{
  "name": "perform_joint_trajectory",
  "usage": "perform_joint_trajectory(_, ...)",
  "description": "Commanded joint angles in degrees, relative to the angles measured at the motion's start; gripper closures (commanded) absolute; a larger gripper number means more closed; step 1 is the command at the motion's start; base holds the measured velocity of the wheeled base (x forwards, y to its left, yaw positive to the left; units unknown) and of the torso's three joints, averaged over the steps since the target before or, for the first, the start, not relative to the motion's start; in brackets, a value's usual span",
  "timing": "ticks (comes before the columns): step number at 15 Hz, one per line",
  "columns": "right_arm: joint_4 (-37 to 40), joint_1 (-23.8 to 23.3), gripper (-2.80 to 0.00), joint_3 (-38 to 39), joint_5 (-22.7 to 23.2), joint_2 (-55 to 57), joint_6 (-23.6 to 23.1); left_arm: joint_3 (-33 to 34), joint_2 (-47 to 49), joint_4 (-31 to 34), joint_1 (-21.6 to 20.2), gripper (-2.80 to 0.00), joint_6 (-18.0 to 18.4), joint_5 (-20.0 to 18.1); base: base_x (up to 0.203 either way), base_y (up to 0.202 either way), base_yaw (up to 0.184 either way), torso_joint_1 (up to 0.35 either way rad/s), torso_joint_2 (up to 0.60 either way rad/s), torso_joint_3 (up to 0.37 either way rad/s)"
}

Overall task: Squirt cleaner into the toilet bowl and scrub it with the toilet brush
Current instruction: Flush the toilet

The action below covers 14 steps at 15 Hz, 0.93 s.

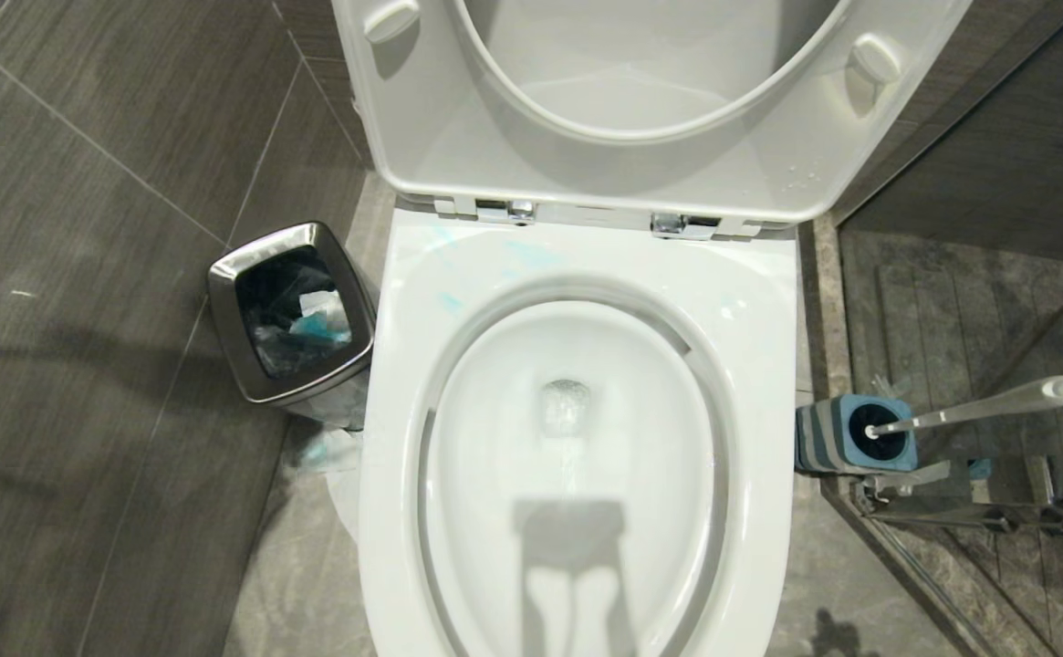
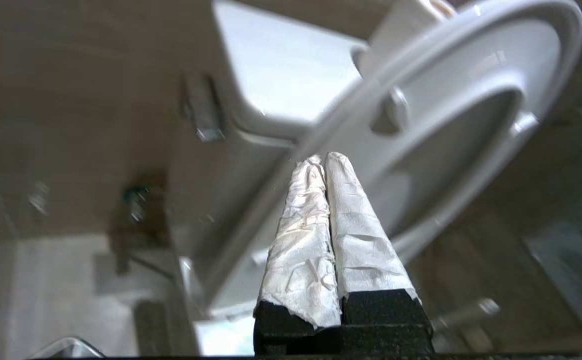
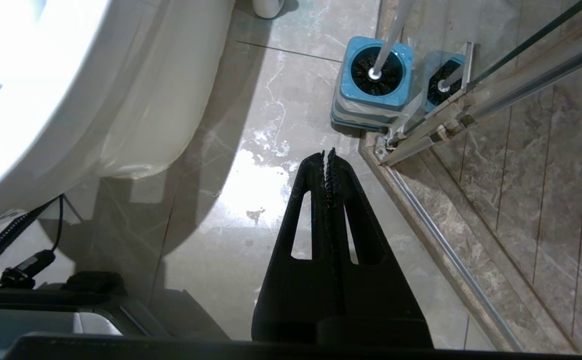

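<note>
The white toilet bowl [image 1: 762, 365] stands open below me, its seat and lid [image 1: 422, 137] raised. Faint pale blue streaks of cleaner [image 1: 447, 299] mark the back of its rim. The toilet brush [image 1: 978, 408] rests in its grey-and-blue holder [image 1: 846, 436] on the floor to the bowl's right. Neither arm shows in the head view. My left gripper [image 2: 324, 159] is shut and holds nothing, its fingers [image 2: 355, 225] wrapped in white tissue and aimed at the raised seat [image 2: 470, 125]. My right gripper [image 3: 327, 155] hangs shut and empty over the floor, short of the brush holder [image 3: 373, 75].
A small square steel bin [image 1: 292, 315] with blue-stained tissues stands left of the bowl, and white tissue [image 1: 335, 461] lies on the floor beside it. A glass shower partition with a metal rail [image 3: 435, 125] runs just right of the holder and mirrors it.
</note>
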<state>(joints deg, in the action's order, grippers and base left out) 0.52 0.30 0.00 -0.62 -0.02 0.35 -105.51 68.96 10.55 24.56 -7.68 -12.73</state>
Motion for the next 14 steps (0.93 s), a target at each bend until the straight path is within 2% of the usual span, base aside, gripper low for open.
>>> perform_joint_trajectory(1, 0.0, 0.05, 0.0, 0.0, 0.01, 0.02, 0.0, 0.23, -1.7, 4.59, 4.67, 0.0, -0.17, -0.1, 0.0, 0.0, 0.0, 0.0, 0.0, 0.0)
perform_joint_trajectory(7, 0.0, 0.05, 0.0, 0.0, 0.01, 0.02, 0.0, 1.49, -3.05, 18.57, 13.63, 0.0, -0.39, -0.16, 0.0, 0.0, 0.0, 0.0, 0.0, 0.0)
perform_joint_trajectory(10, 0.0, 0.05, 0.0, 0.0, 0.01, 0.02, 0.0, 5.2, -3.4, 19.28, 18.68, 0.0, -1.08, -0.25, 0.0, 0.0, 0.0, 0.0, 0.0, 0.0)
perform_joint_trajectory(14, 0.0, 0.05, 0.0, 0.0, 0.01, 0.02, 0.0, 6.91, -1.94, 17.32, 18.56, 0.0, -1.83, -0.87, 0.0, 0.0, 0.0, 0.0, 0.0, 0.0)
